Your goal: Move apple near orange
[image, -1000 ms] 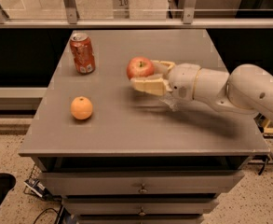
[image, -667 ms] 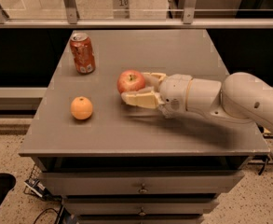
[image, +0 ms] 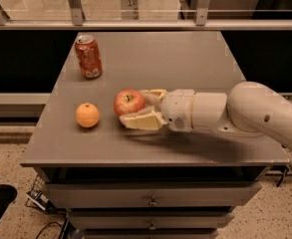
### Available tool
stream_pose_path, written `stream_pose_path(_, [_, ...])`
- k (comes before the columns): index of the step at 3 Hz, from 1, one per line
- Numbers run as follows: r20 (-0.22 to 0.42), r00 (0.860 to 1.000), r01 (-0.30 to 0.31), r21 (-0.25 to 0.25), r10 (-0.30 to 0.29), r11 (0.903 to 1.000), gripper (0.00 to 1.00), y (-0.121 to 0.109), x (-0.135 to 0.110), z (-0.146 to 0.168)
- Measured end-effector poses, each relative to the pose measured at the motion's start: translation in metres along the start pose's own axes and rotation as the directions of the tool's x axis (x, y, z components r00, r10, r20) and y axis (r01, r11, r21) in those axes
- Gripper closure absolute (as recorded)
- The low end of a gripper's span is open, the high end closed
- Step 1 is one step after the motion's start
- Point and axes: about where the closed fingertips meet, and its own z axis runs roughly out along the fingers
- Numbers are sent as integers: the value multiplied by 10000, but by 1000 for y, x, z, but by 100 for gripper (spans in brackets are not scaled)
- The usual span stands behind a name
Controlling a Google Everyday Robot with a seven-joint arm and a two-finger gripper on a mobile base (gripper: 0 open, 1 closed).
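1. The surface (image: 195, 63) is a grey top of a cabinet, and its drawers (image: 195, 195) show at the front, at 6 o'clock in the view.
2. A red soda can (image: 88, 56) stands upright in the far left part of the surface, near the 10 o'clock corner. Nothing touches it.
3. The orange (image: 87, 115) lies on the surface directly in front of the can, at 6 o'clock from it and well apart from it. It is close to the left edge and it is free on all sides.
4. The apple (image: 129, 102) is at about 2 o'clock from the orange, near it but with a clear strip of surface between the two fruits. Its stem dimple faces up. I cannot tell if the apple rests on the surface or is just above it.
5. The gripper (image: 135, 107) is around the apple and is closed on it. One of the pale fingers (image: 141, 121) lies against the near side of the apple, at 5 o'clock from it, and the other one reaches along the far side, at 2 o'clock. The gripper points toward 9 o'clock, that is, toward the orange.
6. The white arm (image: 255, 113) comes from 3 o'clock, low over the right half of the surface, and throws a dark shadow under itself.
7. Behind the surface, at 12 o'clock, a metal rail (image: 145, 25) runs across the whole view.
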Motion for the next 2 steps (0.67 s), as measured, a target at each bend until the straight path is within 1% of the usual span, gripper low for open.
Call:
stream_pose_path(1, [-263, 9996, -130, -487, 117, 9987, 100, 10, 7, 6])
stream_pose_path(2, [-254, 9996, -108, -513, 96, 9986, 81, 12, 6, 8])
